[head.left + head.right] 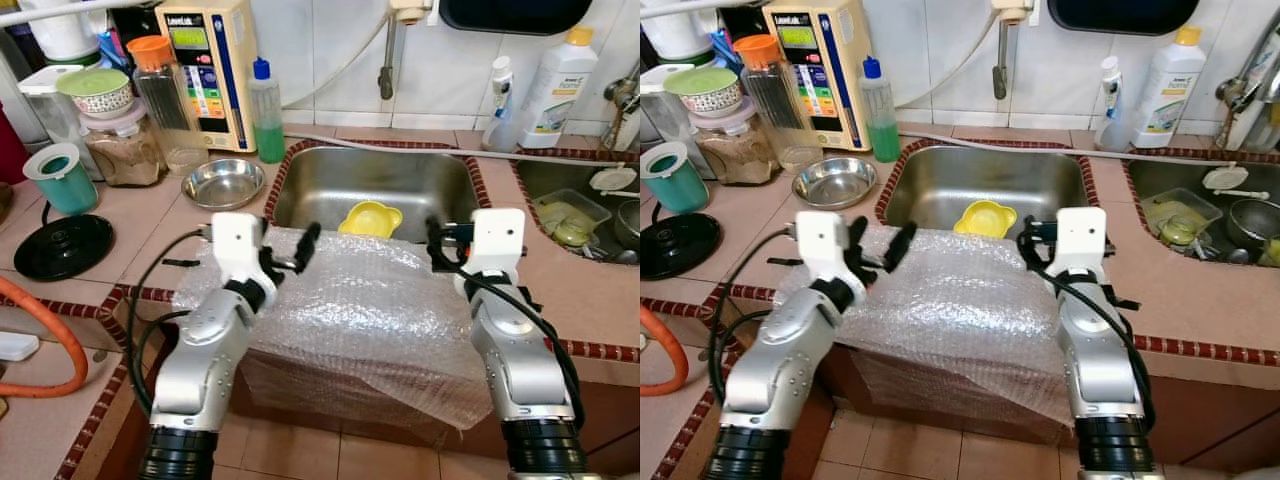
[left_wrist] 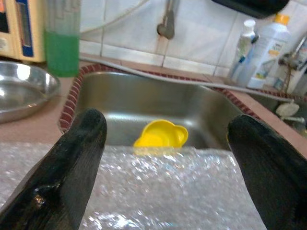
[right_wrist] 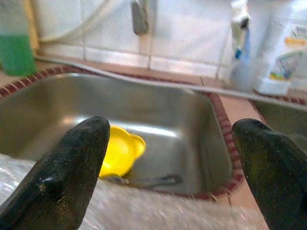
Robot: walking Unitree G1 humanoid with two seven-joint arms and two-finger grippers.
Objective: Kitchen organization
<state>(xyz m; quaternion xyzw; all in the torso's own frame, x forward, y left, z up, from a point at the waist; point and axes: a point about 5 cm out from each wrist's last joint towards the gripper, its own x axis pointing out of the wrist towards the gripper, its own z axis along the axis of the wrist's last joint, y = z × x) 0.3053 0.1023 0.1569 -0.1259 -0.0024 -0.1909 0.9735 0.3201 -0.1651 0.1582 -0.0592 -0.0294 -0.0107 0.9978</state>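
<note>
Both our grippers, left (image 1: 285, 250) and right (image 1: 446, 245), hover with fingers spread over the crinkly clear bubble wrap (image 1: 350, 310) draped across the sink's (image 1: 400, 190) front edge. Behind it we see a yellow bowl (image 1: 371, 219) in the steel basin, on a tan tiled counter (image 1: 150, 215).

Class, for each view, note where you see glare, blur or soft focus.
Left eye view: sharp overall, glare sparkling on the bubble wrap. Left wrist view: the near black fingers are soft and the wrap glints. Right wrist view: soft throughout, with the yellow dish in the sink blurred.
</note>
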